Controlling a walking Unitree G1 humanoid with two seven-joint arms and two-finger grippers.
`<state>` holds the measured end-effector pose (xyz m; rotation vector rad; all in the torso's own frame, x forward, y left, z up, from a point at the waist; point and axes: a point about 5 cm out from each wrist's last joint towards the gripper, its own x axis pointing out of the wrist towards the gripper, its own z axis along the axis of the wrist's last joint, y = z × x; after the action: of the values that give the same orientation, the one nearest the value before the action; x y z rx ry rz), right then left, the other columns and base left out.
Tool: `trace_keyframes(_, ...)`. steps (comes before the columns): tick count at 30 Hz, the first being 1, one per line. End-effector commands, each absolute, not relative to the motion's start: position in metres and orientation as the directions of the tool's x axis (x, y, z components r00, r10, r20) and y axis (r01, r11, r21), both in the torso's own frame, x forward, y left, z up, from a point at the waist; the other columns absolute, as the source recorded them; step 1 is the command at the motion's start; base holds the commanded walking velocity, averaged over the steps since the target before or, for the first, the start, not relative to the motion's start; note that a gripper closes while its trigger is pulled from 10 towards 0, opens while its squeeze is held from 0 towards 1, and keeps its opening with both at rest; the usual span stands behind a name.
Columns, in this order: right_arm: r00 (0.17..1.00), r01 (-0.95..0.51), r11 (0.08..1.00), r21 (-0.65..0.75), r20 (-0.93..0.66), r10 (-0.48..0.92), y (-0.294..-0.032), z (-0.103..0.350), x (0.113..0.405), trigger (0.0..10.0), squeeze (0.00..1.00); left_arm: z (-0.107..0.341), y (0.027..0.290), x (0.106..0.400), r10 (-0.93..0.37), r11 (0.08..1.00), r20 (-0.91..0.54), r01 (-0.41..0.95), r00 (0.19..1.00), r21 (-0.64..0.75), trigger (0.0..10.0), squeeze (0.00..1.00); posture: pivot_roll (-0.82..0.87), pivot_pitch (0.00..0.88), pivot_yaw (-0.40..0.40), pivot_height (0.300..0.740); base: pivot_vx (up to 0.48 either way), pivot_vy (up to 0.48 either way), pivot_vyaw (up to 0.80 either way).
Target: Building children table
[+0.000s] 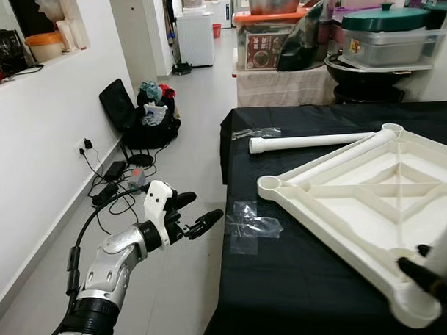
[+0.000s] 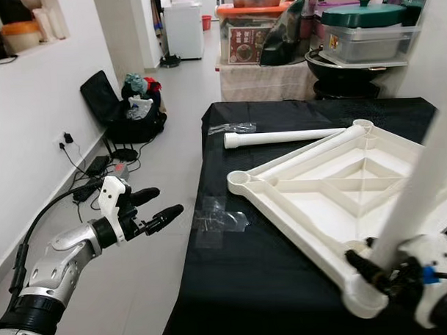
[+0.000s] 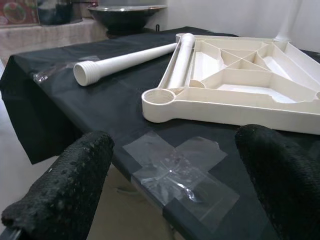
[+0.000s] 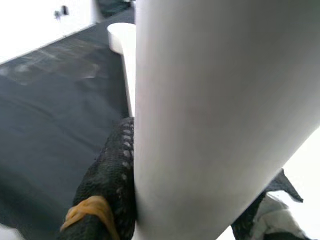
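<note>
Upturned white tabletop (image 2: pixel 334 186) flat on the black-covered table (image 2: pixel 286 283), corner sockets up to take legs. Right gripper (image 2: pixel 392 275) at 5 o'clock, clamped on a white table leg (image 2: pixel 422 182), upright over the nearest socket, probably for seating. Spare leg (image 2: pixel 281 137) lying at 12 o'clock against the tabletop. Left gripper (image 2: pixel 148 207) at 9 o'clock, fingers spread, empty, off the table edge.

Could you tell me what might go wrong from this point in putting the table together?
The right gripper holds a leg upright at the near corner socket of the tabletop; a slanted entry might jam or lift the frame. That corner sits close to the table edge, so pushing could slide the tabletop off the black cloth. The loose leg could roll if nudged. The left gripper is open beside the table, steadying nothing.
</note>
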<state>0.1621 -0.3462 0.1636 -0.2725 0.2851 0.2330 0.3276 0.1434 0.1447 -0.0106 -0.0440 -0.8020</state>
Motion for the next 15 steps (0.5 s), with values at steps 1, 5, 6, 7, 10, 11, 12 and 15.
trace_keyframes(1,0.86,-0.091,0.911,-0.403,-0.492,-0.132,-0.389,0.141,0.141,0.0,0.0,0.146,0.147,0.329,-0.71,0.704,0.036,0.709,0.703,0.025,10.0,0.0,-0.08,0.0,0.034,0.74,0.0,0.0,0.0)
trace_keyframes(5,0.834,-0.027,0.909,-0.417,-0.511,-0.21,-0.4,0.134,0.138,0.0,0.0,0.145,0.147,0.328,-0.709,0.705,0.035,0.709,0.704,0.024,10.0,0.0,-0.07,0.0,0.033,0.74,0.0,0.0,0.0)
trace_keyframes(6,0.834,-0.027,0.909,-0.417,-0.511,-0.21,-0.4,0.134,0.138,0.0,0.0,0.145,0.147,0.328,-0.709,0.705,0.035,0.709,0.704,0.024,10.0,0.0,-0.07,0.0,0.033,0.74,0.0,0.0,0.0)
trace_keyframes(7,0.823,-0.006,0.905,-0.426,-0.516,-0.238,-0.403,0.132,0.137,0.0,0.0,0.144,0.146,0.328,-0.71,0.704,0.035,0.709,0.704,0.024,10.0,0.0,-0.07,0.0,0.033,0.74,0.0,0.0,0.0)
trace_keyframes(10,0.775,0.05,0.884,-0.466,-0.54,-0.328,-0.414,0.124,0.135,0.0,0.0,0.144,0.146,0.328,-0.711,0.703,0.034,0.711,0.702,0.024,10.0,0.0,-0.07,0.0,0.033,0.74,0.0,0.0,0.0)
trace_keyframes(11,0.753,0.068,0.874,-0.481,-0.55,-0.361,-0.418,0.121,0.134,0.0,0.0,0.144,0.146,0.328,-0.711,0.703,0.033,0.711,0.702,0.025,10.0,0.0,-0.07,0.0,0.033,0.74,0.0,0.0,0.0)
trace_keyframes(12,0.753,0.068,0.874,-0.481,-0.55,-0.361,-0.418,0.121,0.134,0.0,0.0,0.144,0.146,0.328,-0.711,0.703,0.033,0.711,0.702,0.025,10.0,0.0,-0.07,0.0,0.033,0.74,0.0,0.0,0.0)
trace_keyframes(15,0.702,0.077,0.85,-0.521,-0.578,-0.417,-0.43,0.114,0.128,0.0,0.0,0.145,0.147,0.329,-0.711,0.703,0.032,0.71,0.703,0.029,10.0,0.0,-0.06,0.0,0.033,0.74,0.0,0.0,0.0)
